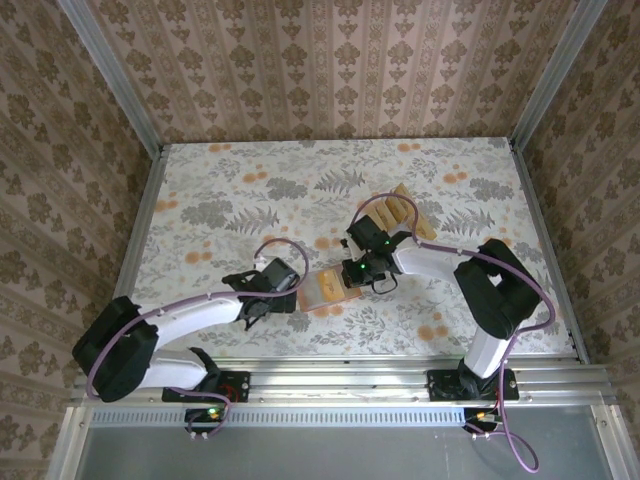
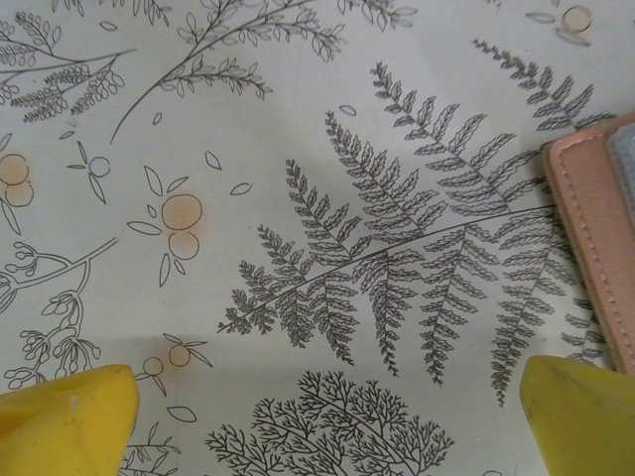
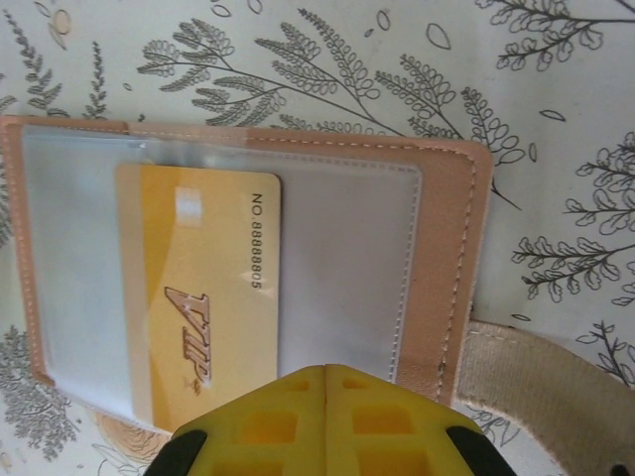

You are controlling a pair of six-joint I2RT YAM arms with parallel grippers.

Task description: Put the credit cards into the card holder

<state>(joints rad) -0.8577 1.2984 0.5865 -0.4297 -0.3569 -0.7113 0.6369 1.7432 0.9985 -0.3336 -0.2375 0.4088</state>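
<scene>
Showing matt, stitched, leather-like skin on the card holder (image 3: 446,248). Showing a clear, glossy plastic pocket (image 3: 347,248) over a smooth, shiny gold plastic credit card (image 3: 198,297). Showing woven cloth on the strap (image 3: 536,382), matt moulded yellow plastic on the right gripper (image 3: 324,382), and a matt print on the table covering (image 3: 556,119).

Pale table (image 1: 250,190), its top printed all over with grey ferns and orange blossoms. Near the front middle lies the card holder (image 1: 322,292), open and flat, a yellow card (image 3: 198,297) tucked under its clear pocket. Further back and to the right, loose credit cards (image 1: 415,218) lie fanned together.
</scene>
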